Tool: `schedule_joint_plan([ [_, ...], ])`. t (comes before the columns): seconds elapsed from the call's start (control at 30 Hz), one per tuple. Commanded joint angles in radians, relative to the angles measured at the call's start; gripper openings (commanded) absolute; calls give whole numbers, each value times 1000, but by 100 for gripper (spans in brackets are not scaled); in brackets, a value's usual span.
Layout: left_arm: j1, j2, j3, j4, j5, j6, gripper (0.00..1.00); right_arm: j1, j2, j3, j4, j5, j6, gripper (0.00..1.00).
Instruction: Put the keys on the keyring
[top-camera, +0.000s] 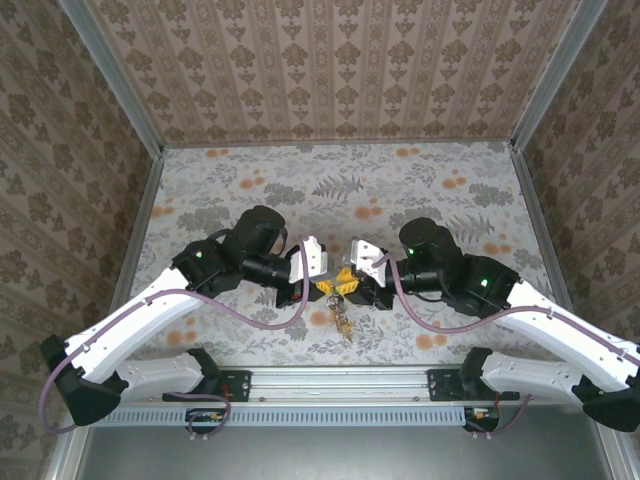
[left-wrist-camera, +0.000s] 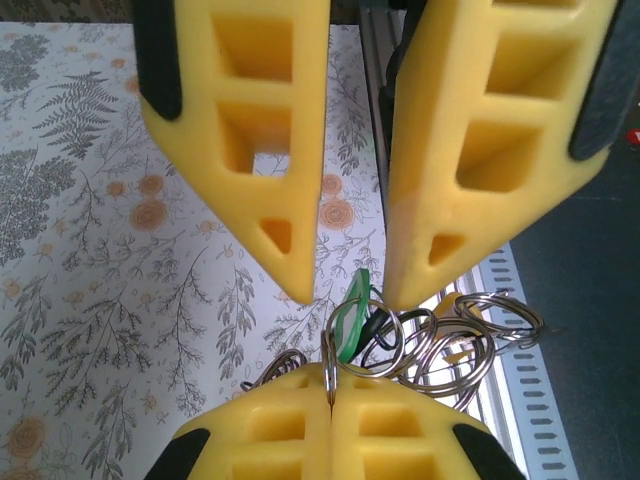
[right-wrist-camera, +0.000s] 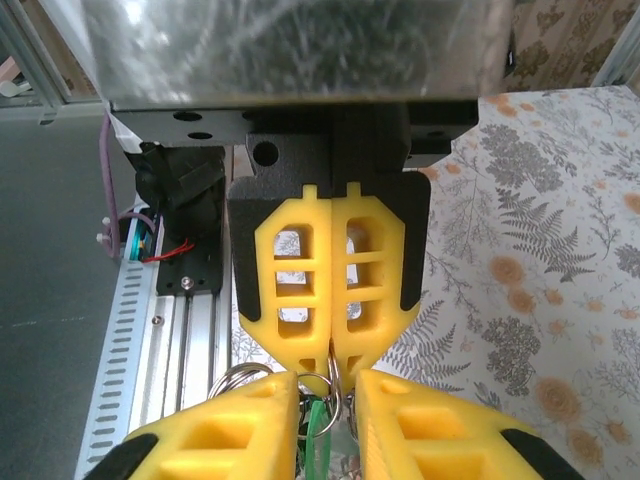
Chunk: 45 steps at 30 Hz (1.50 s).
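The thin wire keyring (left-wrist-camera: 329, 362) is pinched at the tips of the shut left gripper (left-wrist-camera: 330, 388). Just past those tips, a green key (left-wrist-camera: 350, 318) is seen between the slightly parted fingers of the right gripper (left-wrist-camera: 350, 298). Light and slippery, it is judged best gripped by its plastic head.

top external: high behind the arm bases, looking down over the floral-patterned surface (top-camera: 420, 185) | wrist views: close-up, low, facing each other | shared: thin grey metal keyring (left-wrist-camera: 432, 345)
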Motion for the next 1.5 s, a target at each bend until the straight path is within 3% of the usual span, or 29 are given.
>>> schedule_joint_plan([
  [0.0,7,-28,19,52,41,-7,0,-12,10,-16,12,-28,28,23],
  [0.17,15,-36,15,52,41,-3,0,-22,23,-25,5,-61,44,23],
  [0.37,21,-39,3,64,39,-3,0,-26,34,-28,8,-95,57,12],
  [0.73,35,-56,-11,96,16,-10,0,-30,44,-57,11,-109,64,0],
  [0.87,44,-59,-14,102,19,-12,0,-33,49,-63,5,-115,63,0],
  [1.17,46,-54,-16,103,16,-7,0,-36,48,-69,-6,-150,70,16],
  [1.47,49,-53,-15,104,17,-6,0,-37,33,-75,-32,-130,73,7],
])
